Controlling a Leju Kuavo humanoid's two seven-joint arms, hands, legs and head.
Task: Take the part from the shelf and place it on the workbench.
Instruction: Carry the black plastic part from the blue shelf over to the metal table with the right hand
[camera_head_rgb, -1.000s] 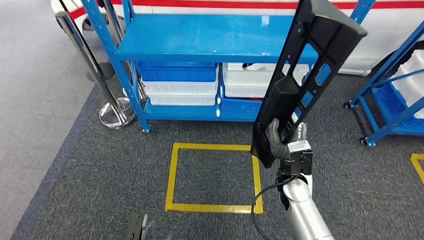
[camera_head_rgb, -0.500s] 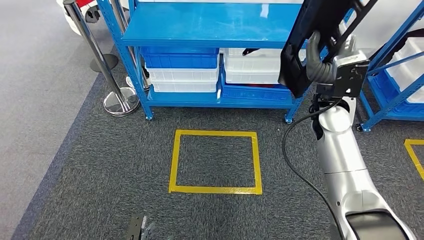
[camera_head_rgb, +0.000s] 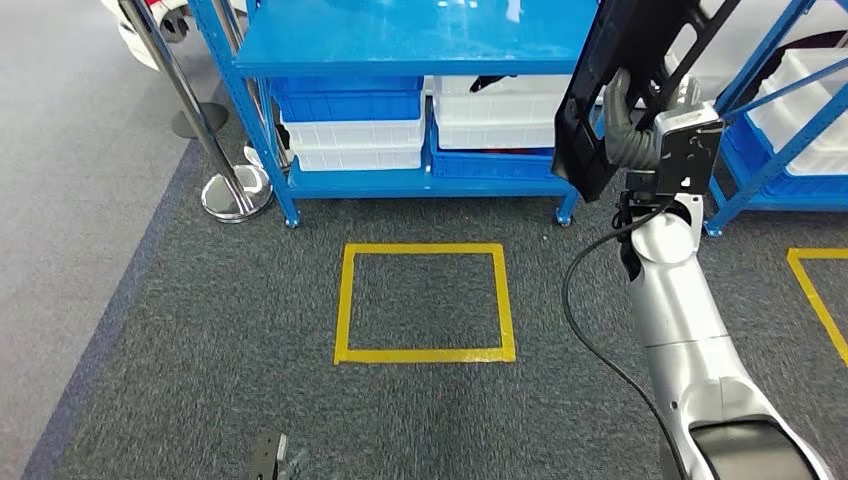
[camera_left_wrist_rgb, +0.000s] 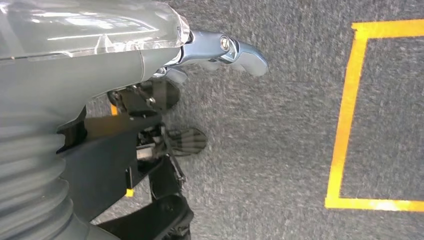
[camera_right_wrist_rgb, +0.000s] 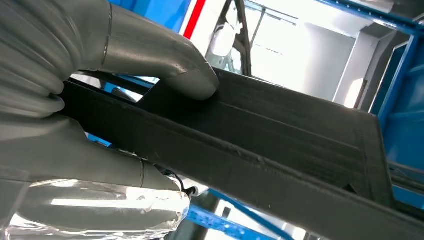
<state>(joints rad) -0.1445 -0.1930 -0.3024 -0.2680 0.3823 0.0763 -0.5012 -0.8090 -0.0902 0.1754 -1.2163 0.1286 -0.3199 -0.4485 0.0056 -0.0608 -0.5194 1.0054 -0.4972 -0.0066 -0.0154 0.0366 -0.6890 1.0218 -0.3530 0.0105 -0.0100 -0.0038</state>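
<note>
A: Part (camera_head_rgb: 632, 60) sat where?
B: Gripped in the right hand (camera_head_rgb: 628, 135), a long black piece held upright in front of the blue shelf (camera_head_rgb: 400, 40), its top running out of view.
A: And the grip itself?
B: Thumb (camera_right_wrist_rgb: 150, 55) pressed flat on its face.
A: Left hand (camera_left_wrist_rgb: 220, 50)?
B: Hung over grey carpet (camera_head_rgb: 200, 330) near the yellow tape square (camera_head_rgb: 425, 303), holding nothing, fingers apart.

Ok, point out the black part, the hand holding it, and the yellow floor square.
black part (camera_head_rgb: 582, 140), head view, lower end.
right hand (camera_head_rgb: 628, 132), head view, grey fingers.
yellow floor square (camera_head_rgb: 424, 354), head view, near tape edge.
</note>
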